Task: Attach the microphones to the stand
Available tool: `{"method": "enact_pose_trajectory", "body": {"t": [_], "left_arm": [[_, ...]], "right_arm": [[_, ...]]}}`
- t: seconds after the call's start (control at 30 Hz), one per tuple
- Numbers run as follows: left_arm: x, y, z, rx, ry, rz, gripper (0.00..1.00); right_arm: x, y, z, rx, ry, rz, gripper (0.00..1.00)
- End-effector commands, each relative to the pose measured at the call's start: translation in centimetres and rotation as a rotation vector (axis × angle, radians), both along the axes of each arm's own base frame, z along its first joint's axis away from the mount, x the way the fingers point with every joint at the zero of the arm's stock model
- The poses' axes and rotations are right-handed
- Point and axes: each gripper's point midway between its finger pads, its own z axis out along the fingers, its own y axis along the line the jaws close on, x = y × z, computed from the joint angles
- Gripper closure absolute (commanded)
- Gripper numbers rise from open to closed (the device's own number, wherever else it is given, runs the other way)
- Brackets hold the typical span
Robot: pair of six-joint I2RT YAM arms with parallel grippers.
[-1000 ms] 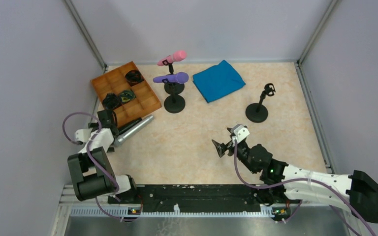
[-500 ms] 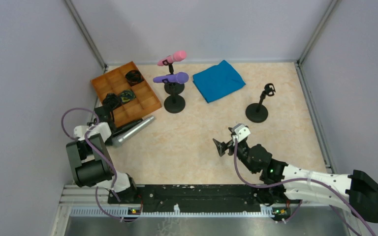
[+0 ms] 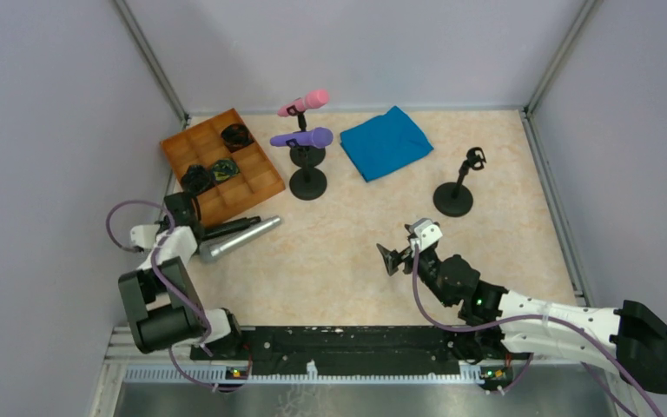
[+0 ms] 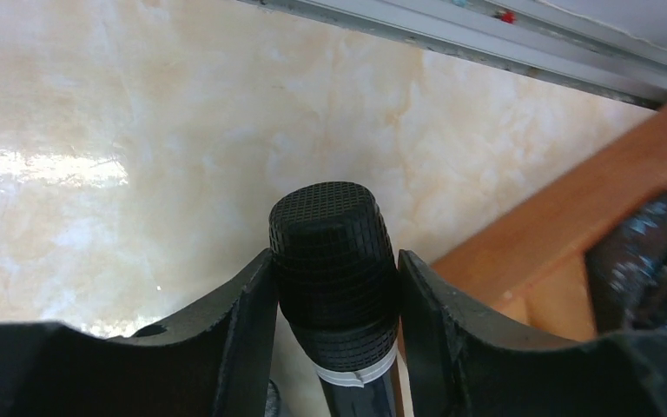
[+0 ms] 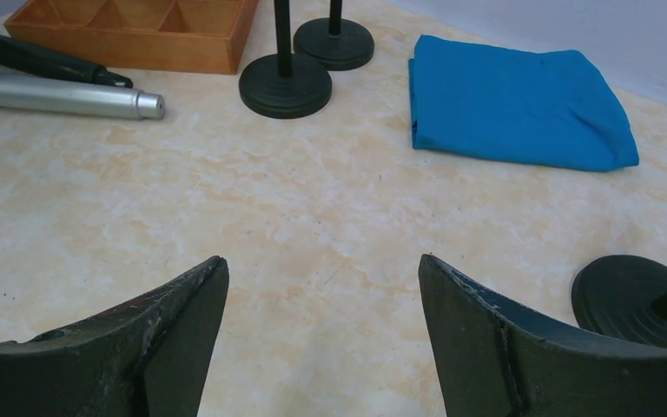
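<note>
A: Where is the left end effector (image 4: 337, 265)?
B: Lower left of the top view, pinching the mesh head of the black microphone (image 4: 334, 228). It lies on the tabletop (image 3: 339, 243) beside the wooden tray (image 3: 256, 178), with the silver-grey microphone (image 3: 241, 239) alongside.
A: And the right end effector (image 5: 321, 291)?
B: Lower centre, spread wide, holding nothing. The pink microphone (image 3: 306, 102) and purple microphone (image 3: 302, 137) sit on stands (image 3: 308, 182) at upper centre
</note>
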Motion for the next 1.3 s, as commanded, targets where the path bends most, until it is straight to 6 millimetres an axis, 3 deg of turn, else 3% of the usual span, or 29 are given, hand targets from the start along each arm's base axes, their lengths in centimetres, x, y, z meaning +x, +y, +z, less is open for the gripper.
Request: {"method": "enact_pose_trajectory", "body": {"t": [0.0, 0.2, 0.3, 0.47, 0.77, 0.83, 0.97, 1.17, 1.2, 1.27], "left_arm": [[0.9, -0.7, 4.1, 0.02, -0.129, -0.068, 0.59], [1.4, -0.8, 10.8, 0.116, -0.283, -0.135, 0.65], [2.5, -1.5, 14.4, 0.174, -0.356, -0.243, 0.68], [5.8, -5.3, 19.3, 0.218, -0.506, -0.567, 0.73], [5.8, -10.1, 24.4, 0.447, -0.468, -1.008, 0.82], [5.6, -11.9, 25.2, 0.506, -0.485, -1.152, 0.87], [4.3, -18.1, 27.1, 0.582, -0.641, -1.514, 1.0], [1.3, -26.7, 28.9, 0.741, -0.81, -1.831, 1.0], [0.2, -29.0, 29.2, 0.759, -0.846, -1.888, 1.0], [-1.0, -31.3, 29.8, 0.79, -0.914, -1.941, 1.0]], "right_arm": [[0.0, 0.3, 1.0, 0.033, -0.013, 0.002, 0.2], [-0.1, 0.4, 1.0, 0.037, -0.011, 0.01, 0.2], [-0.1, 0.3, 1.2, 0.043, -0.013, 0.007, 0.2], [0.0, 0.2, 2.2, 0.054, -0.042, 0.001, 0.2], [0.0, 0.3, 4.4, 0.078, -0.086, 0.01, 0.2], [-0.2, 0.6, 5.2, 0.089, -0.106, 0.038, 0.2], [-1.1, 2.0, 7.9, 0.145, -0.134, 0.125, 0.2], [-3.5, 5.9, 11.5, 0.23, -0.06, 0.332, 0.19], [-3.9, 6.5, 12.3, 0.253, -0.049, 0.363, 0.19], [-4.5, 7.6, 13.3, 0.288, -0.027, 0.418, 0.19]]}}
